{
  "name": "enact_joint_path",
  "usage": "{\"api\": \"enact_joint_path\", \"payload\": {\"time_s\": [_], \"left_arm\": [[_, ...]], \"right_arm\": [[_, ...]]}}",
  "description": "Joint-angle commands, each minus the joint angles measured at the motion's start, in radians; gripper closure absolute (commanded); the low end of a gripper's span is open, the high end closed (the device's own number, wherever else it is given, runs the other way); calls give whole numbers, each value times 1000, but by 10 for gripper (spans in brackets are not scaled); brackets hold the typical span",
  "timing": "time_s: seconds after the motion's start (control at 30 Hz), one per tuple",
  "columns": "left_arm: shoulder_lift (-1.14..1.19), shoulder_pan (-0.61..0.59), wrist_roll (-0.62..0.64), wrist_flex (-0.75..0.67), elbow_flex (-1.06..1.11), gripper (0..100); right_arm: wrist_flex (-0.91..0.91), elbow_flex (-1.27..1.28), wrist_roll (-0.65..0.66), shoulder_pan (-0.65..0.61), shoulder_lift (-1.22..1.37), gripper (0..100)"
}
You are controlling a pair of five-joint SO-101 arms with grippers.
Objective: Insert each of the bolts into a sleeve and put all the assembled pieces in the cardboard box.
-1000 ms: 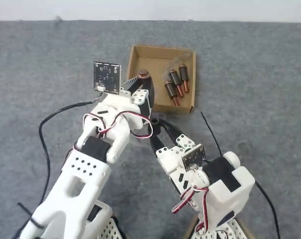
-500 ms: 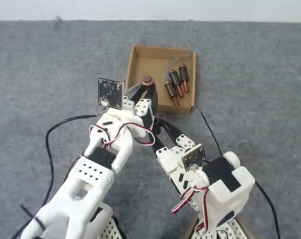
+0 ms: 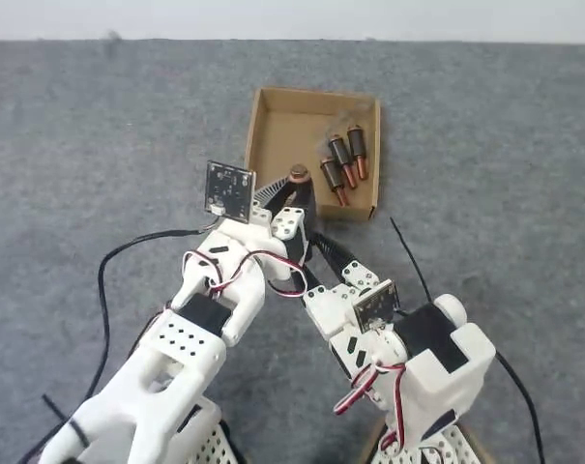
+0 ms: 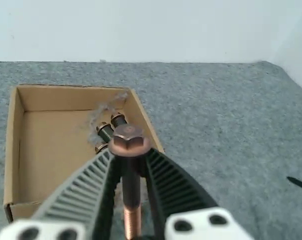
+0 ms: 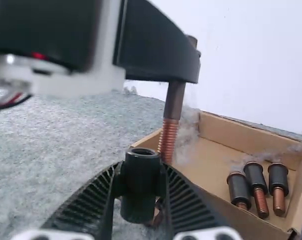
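My left gripper (image 3: 294, 189) is shut on a copper bolt (image 4: 129, 145), held upright with its hex head on top, at the near edge of the cardboard box (image 3: 312, 95). In the right wrist view my right gripper (image 5: 141, 176) is shut on a black sleeve (image 5: 141, 186), held upright with its bore facing up. The bolt's threaded tip (image 5: 166, 141) hangs a little behind the sleeve's mouth. In the high view the right gripper (image 3: 311, 246) sits just in front of the box, under the left arm. Three assembled pieces (image 3: 342, 161) lie in the box's right part.
The box (image 4: 14, 125) is open-topped with bare floor on its left side. Grey carpet covers the table. Black cables (image 3: 105, 290) trail left of the arms and another (image 3: 409, 256) lies right of the right arm.
My left gripper has carried the bolt right and toward the near box edge, bringing it closer to the sleeve. The right arm has kept still.
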Motion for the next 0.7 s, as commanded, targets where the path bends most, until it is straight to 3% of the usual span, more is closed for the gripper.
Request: {"api": "enact_joint_path", "payload": {"time_s": [0.0,0.27,0.67], "left_arm": [[-91,5,-6,-34,10,988],[-324,5,-6,-35,131,988],[-339,5,-6,-31,157,988]], "right_arm": [[10,-17,-9,-4,-12,991],[27,-18,-9,-4,-12,991],[27,-20,-9,22,-15,991]]}}
